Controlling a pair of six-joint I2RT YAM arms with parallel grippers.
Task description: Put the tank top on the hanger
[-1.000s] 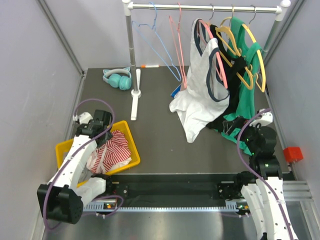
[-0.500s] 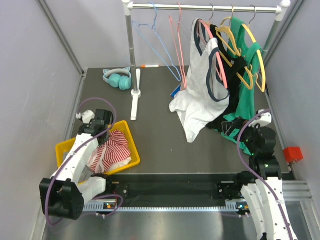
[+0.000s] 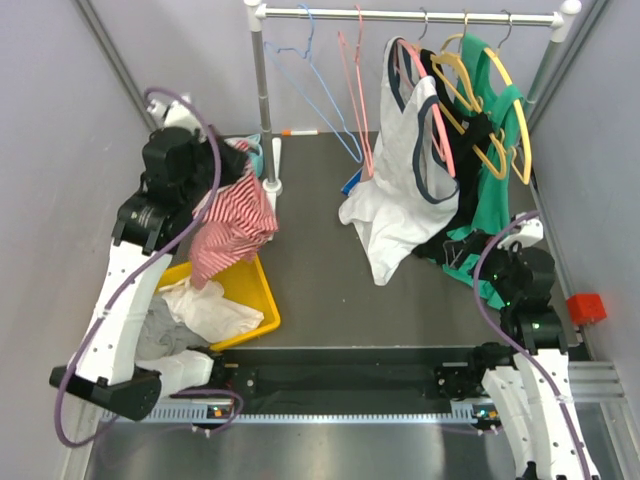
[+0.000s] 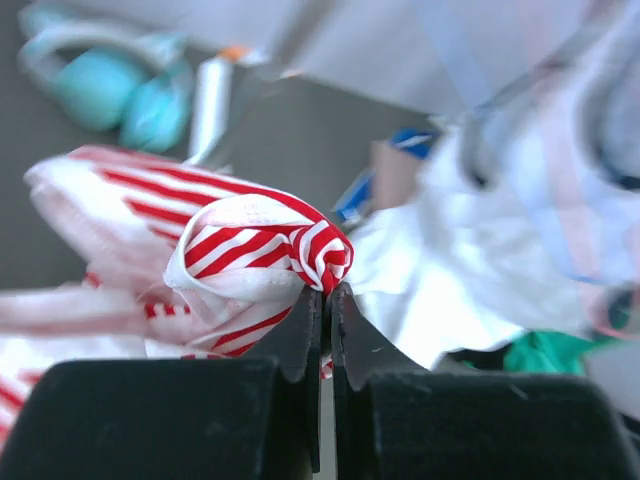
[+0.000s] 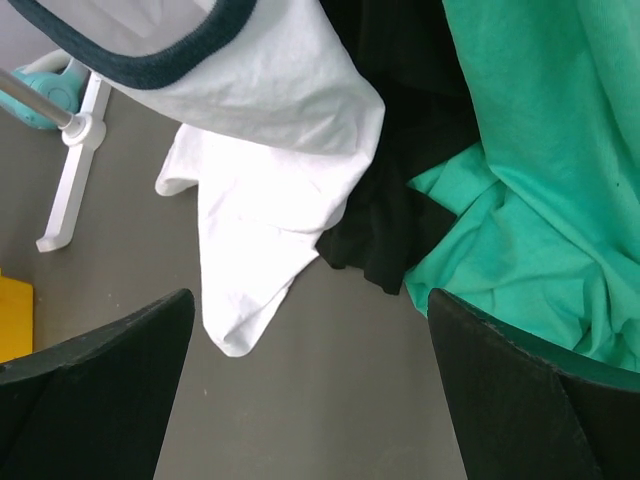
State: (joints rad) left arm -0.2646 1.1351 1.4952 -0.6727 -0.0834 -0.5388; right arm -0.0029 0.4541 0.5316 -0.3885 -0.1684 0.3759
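The tank top [image 3: 235,220], red and white striped, hangs in a bunch above the table's left side, over the far end of the yellow bin. My left gripper [image 3: 222,165] is raised high and shut on a fold of it. In the left wrist view the jaws [image 4: 327,292] pinch the striped tank top [image 4: 250,245] at their tips. The hanger [image 3: 356,90], thin and salmon-pink, hangs bare on the rail between a light blue hanger and a white top. My right gripper [image 3: 463,252] stands open and low at the right, with hanging garments in front of its fingers [image 5: 100,385].
The yellow bin [image 3: 258,292] holds white and grey garments. A rack post [image 3: 263,100] stands just right of the lifted top. A blue hanger [image 3: 312,80], a white navy-trimmed top [image 3: 405,180] and black and green garments [image 3: 490,200] hang on the rail. Teal headphones [image 4: 120,90] lie behind.
My left gripper shut on the striped top in the bin, then lifted it up and toward the back of the table. The right arm has not moved.
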